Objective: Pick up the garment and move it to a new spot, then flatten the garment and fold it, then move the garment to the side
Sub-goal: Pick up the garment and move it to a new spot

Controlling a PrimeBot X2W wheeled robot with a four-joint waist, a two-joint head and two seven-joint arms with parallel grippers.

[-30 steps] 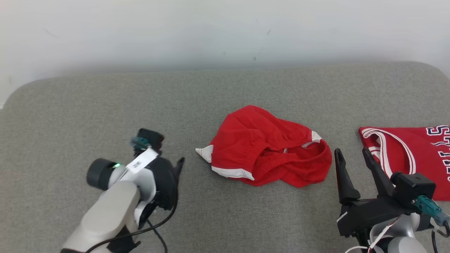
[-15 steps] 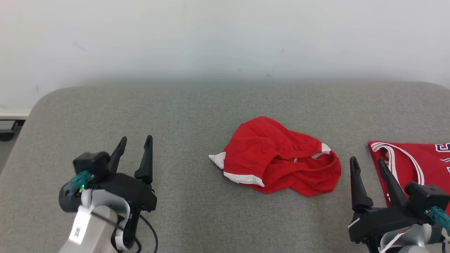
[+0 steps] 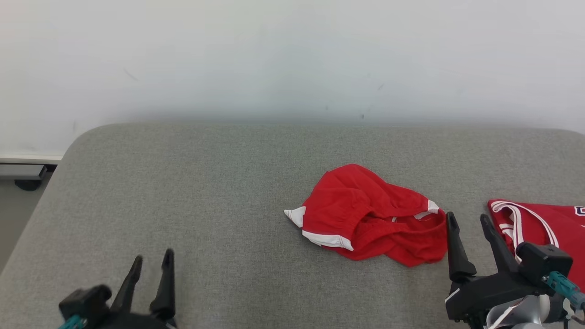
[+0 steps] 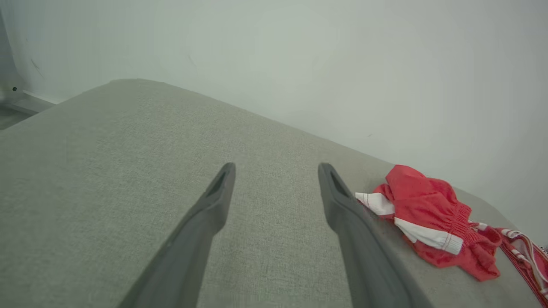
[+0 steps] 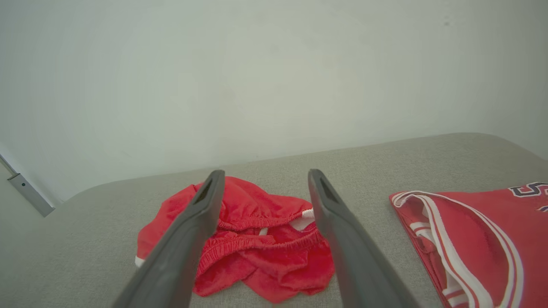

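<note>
Both hang released, empty: the left tool (image 3: 153, 257) over bare grey cushion (image 3: 192, 183), crumpled red shorts (image 3: 365, 214) just beyond the tips of the right tool (image 3: 468, 217), a red jersey (image 3: 539, 224) to its right. The right wrist view adds more of the jersey's dark lettering (image 5: 528, 189) — cut off, unreadable.

place: bare, lab-like indoor room | signs: plain white wall (image 3: 274, 55) right behind grey fabric-covered desk (image 3: 183, 192); skirting board (image 3: 27, 159) left of desk

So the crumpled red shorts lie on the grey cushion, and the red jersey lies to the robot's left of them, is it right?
No. The red jersey lies to the robot's right of the red shorts, as the head view shows; the rest holds.
</note>
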